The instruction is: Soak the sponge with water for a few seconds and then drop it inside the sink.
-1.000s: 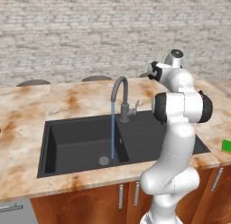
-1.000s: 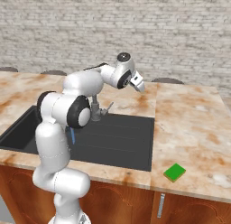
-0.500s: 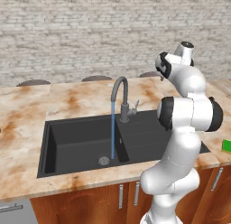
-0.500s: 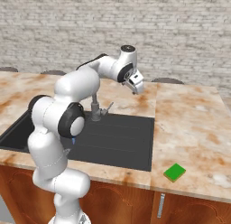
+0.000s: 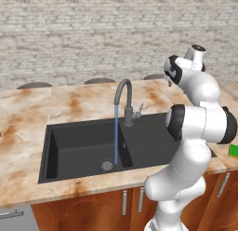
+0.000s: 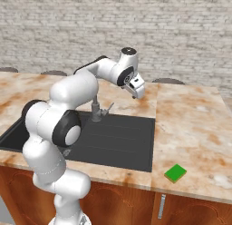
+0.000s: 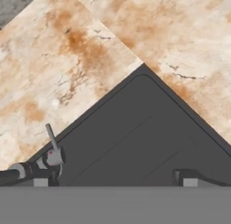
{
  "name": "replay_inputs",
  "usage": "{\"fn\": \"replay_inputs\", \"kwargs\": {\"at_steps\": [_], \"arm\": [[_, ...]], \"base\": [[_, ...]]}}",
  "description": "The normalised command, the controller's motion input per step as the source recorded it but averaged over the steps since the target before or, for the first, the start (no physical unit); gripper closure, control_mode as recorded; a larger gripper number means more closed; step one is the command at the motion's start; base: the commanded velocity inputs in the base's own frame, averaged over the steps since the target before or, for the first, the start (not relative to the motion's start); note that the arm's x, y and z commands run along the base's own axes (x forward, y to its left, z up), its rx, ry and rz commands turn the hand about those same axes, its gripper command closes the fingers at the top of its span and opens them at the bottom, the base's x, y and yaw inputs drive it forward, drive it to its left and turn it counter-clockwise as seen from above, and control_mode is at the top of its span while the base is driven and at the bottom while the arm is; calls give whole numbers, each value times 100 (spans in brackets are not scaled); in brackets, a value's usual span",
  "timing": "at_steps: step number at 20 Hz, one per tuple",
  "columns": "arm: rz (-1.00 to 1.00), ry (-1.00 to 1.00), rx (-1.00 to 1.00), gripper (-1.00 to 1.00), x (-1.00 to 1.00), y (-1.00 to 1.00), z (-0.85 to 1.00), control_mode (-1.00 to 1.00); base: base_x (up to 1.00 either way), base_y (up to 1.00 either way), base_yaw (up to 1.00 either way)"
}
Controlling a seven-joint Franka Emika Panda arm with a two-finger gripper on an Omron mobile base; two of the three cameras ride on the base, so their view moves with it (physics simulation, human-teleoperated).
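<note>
Green sponge [image 5: 234, 150] cut by frame edge

A rendered kitchen. A marble-patterned tan tabletop [image 5: 69, 104] runs across the middle of the frame, with a black sink [image 5: 83, 151] set into it at centre left. A grey curved faucet [image 5: 124, 97] stands at the sink's rear edge, and a thin blue stream of water [image 5: 115, 137] falls from it to a round drain [image 5: 107, 166]. Wooden cabinet doors [image 5: 97, 209] with metal handles line the bottom of the frame. A pale brick wall [image 5: 93, 34] fills the top.
</note>
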Motion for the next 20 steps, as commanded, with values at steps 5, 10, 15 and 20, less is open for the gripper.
{"fn": "replay_inputs", "kwargs": {"at_steps": [5,10,15,20], "arm": [[5,0,0,-100,-30,0,-6,-100],[4,0,0,-100,-22,0,-13,-100],[0,2,0,-100,-33,0,-4,-100],[0,8,0,-100,-39,-3,-9,-100]], "base": [[0,0,0],[0,0,0],[0,0,0],[0,0,0]]}}
